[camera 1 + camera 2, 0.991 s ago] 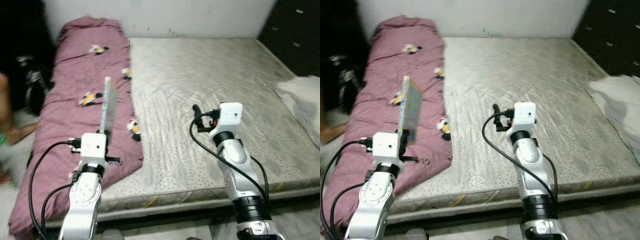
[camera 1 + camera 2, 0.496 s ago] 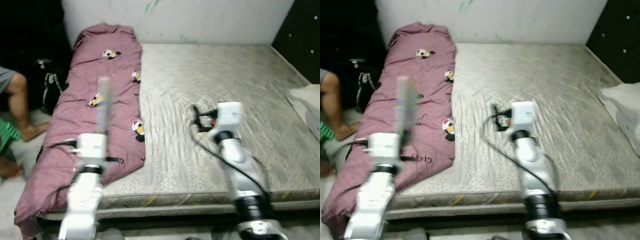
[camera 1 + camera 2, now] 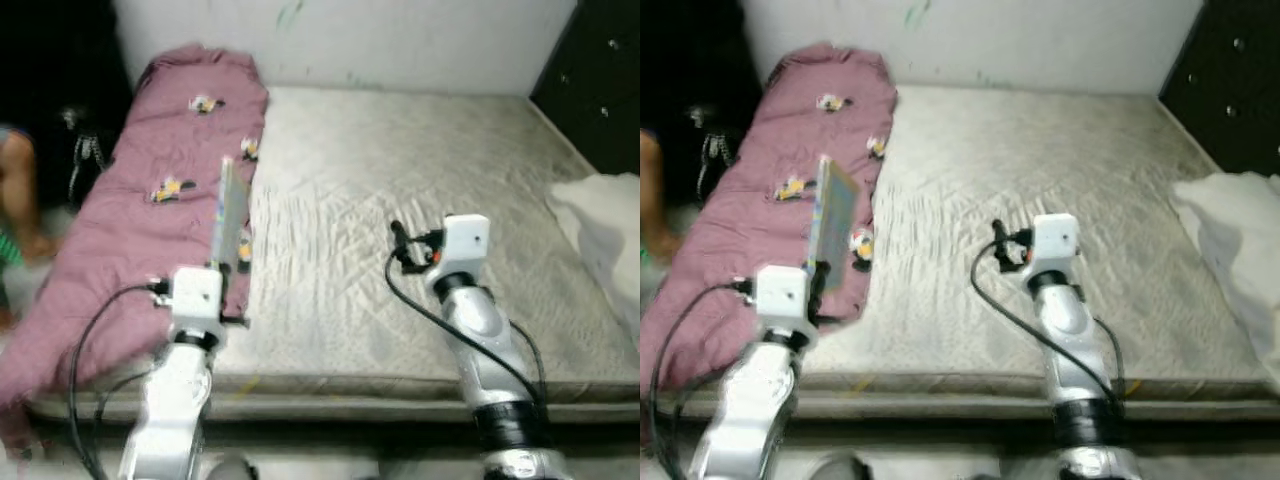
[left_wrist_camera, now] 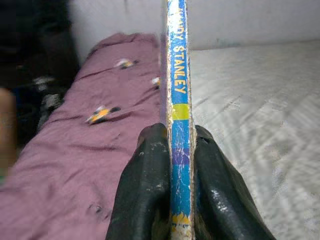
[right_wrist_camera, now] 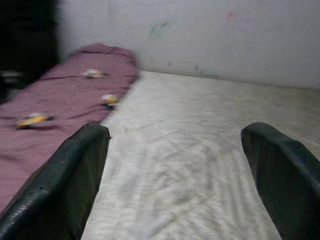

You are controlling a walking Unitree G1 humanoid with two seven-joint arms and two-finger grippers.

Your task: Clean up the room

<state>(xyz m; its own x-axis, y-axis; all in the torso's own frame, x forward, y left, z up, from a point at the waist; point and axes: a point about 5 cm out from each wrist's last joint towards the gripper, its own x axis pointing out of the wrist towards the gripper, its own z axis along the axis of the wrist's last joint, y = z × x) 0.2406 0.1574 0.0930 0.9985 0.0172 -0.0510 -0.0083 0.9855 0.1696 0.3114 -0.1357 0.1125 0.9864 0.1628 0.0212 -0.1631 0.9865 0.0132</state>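
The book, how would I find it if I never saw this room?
Find the big grey mattress with the maroon quilt along its left. In front of the quilt, the left gripper holds the book upright, thin, blue spine.

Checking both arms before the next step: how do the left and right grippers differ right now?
The left gripper has its jaws shut on a thin blue book, held upright; the right gripper has its jaws wide open, holding nothing. Both are raised above the grey mattress.
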